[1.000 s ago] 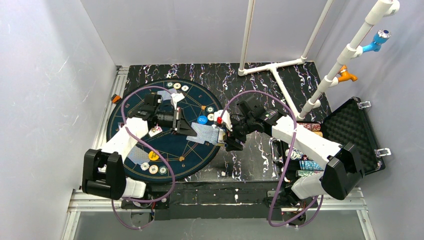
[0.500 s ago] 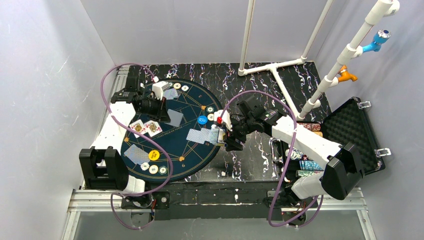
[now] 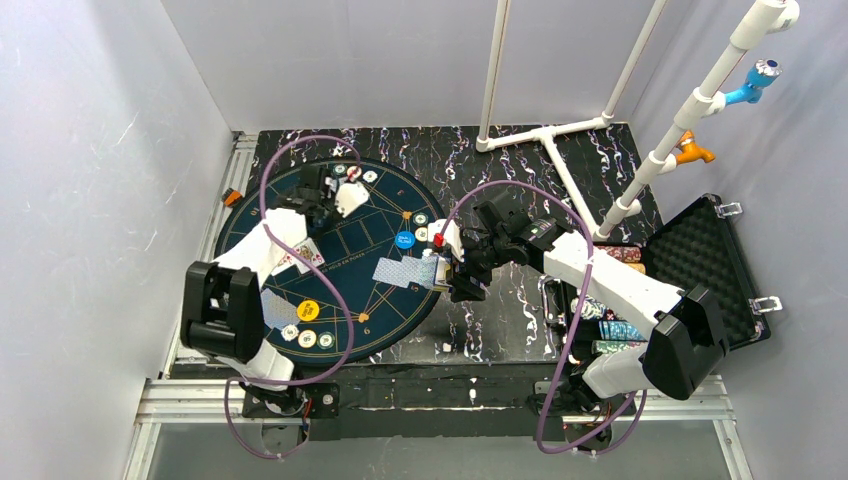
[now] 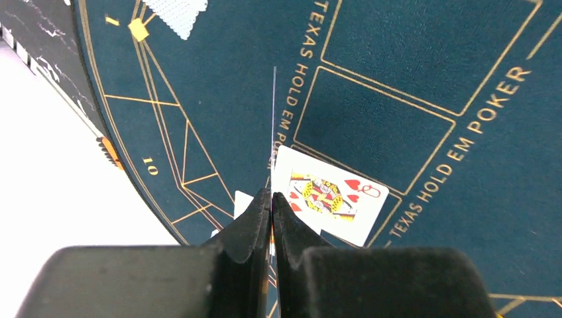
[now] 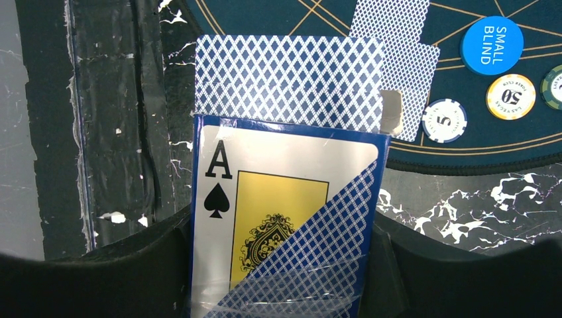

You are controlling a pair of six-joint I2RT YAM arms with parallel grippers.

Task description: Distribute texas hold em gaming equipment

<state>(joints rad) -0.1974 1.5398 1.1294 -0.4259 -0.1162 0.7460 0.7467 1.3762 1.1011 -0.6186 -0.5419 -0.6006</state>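
The left gripper point(image 4: 272, 196) has its two black padded fingers pressed tight together on a single playing card point(image 4: 273, 126). Its wrist camera sees this card edge-on, so it reads only as a thin pale line rising from the fingertips, and neither face nor back can be made out. From overhead the card is lost against the white gripper body, over the far left part of the mat point(image 4: 411, 79). The mat is a round, matte dark-teal cloth printed with gold lines and "TEXAS HOLD EM POKER". Below the fingers a queen of hearts point(image 4: 329, 199) lies face up on it. A second card point(image 4: 242, 203) beside the queen is mostly hidden by a finger, its value unreadable

The right gripper point(image 5: 281, 265) stands about half open, clamped on the sides of a card pack point(image 5: 278, 192) at the near right rim of the mat. The pack is a glossy, blue-edged box showing the ace of spades, wrapped in crinkled clear film. Its lower end is cut off by the frame. A stack of cards point(image 5: 288, 79) with blue diamond-lattice backs sticks out of its top. Behind the stack two loose, overlapping blue-backed cards lie flat on the mat, partly covered

Near it sit a smooth round blue "SMALL BLIND" disc point(image 5: 492, 45) and striped-edge chips marked 50 point(image 5: 510, 97) and 5 point(image 5: 445, 120). Another chip point(image 5: 555, 86) is cut off at the frame edge. From overhead, a yellow disc point(image 3: 308, 311) near the mat's near left rim is too small to read. A black foam-lined case point(image 3: 705, 260) lies open at the right
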